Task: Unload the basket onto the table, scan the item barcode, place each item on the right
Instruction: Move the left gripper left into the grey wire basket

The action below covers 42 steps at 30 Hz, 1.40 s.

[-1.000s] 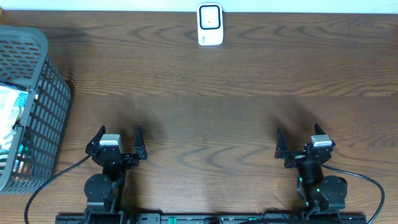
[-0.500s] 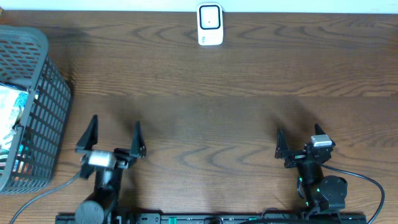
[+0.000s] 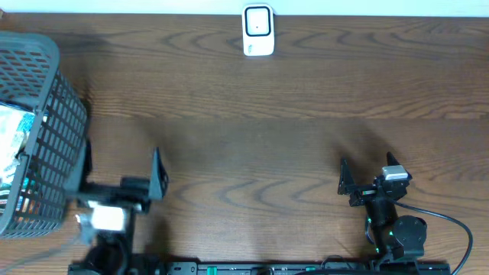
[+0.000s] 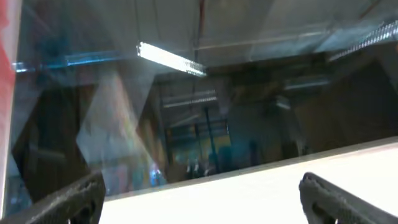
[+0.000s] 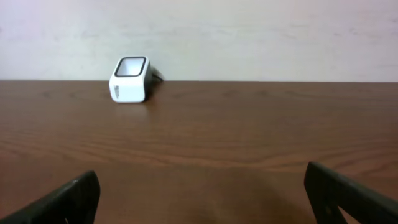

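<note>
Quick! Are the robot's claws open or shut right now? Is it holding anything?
Left gripper: open, holding nothing.
Right gripper: open, holding nothing.

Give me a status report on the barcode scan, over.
Left gripper open, empty, next to the basket. Right gripper open, empty. Items in the basket, none picked. Scanner at the far side, nothing blocking it.

Black pointed claws [image 3: 367, 163], silver wrist blocks [image 3: 396, 175]
</note>
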Each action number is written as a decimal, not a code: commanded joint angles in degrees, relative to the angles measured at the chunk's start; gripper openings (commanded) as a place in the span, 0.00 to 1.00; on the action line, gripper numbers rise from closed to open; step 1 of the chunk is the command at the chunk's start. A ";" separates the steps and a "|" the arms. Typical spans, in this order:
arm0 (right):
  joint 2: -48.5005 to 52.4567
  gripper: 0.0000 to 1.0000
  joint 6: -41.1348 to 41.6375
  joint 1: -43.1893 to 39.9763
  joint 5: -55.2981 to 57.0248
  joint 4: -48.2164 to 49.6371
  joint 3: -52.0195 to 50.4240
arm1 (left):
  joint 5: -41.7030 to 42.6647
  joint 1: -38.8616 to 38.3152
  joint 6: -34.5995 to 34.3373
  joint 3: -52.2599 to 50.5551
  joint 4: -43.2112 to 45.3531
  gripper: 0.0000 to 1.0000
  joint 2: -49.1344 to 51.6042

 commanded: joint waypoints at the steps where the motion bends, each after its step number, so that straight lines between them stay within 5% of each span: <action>1: -0.31 0.99 0.57 -0.35 0.48 -0.24 -0.09 | 2.75 -0.22 2.01 15.69 -12.74 0.98 9.07; 4: -0.31 0.99 0.57 -0.35 0.48 -0.24 -0.09 | 6.97 -0.22 2.19 29.88 -30.64 0.97 19.47; 7: -0.31 0.99 0.57 -0.35 0.48 -0.24 -0.09 | 8.98 -0.22 1.27 36.48 -38.75 0.98 26.82; 11: -0.31 0.99 0.57 -0.35 0.48 -0.24 -0.09 | 16.98 -0.22 -1.31 37.29 -33.81 0.98 32.98; 14: -0.31 0.99 0.57 -0.35 0.48 -0.24 -0.09 | 10.36 0.83 -5.81 41.11 -33.99 0.97 35.34; 23: -0.31 0.99 0.57 -0.35 0.48 -0.24 -0.09 | 5.79 13.44 -3.85 98.05 -92.43 0.98 60.89; 26: -0.31 0.99 0.57 -0.35 0.48 -0.24 -0.09 | 6.71 16.55 -3.89 113.90 -103.32 0.97 71.12; 30: -0.31 0.99 0.57 -0.35 0.48 -0.24 -0.09 | 3.28 17.22 -3.63 118.86 -105.92 0.98 77.20; 38: -0.31 0.99 0.57 -0.35 0.46 -0.24 -0.09 | -40.24 19.06 -3.69 118.64 -94.47 0.98 84.59; 42: -0.31 0.99 0.57 -0.35 0.48 -0.22 -0.09 | -46.66 23.65 -5.05 118.64 -92.85 0.97 88.65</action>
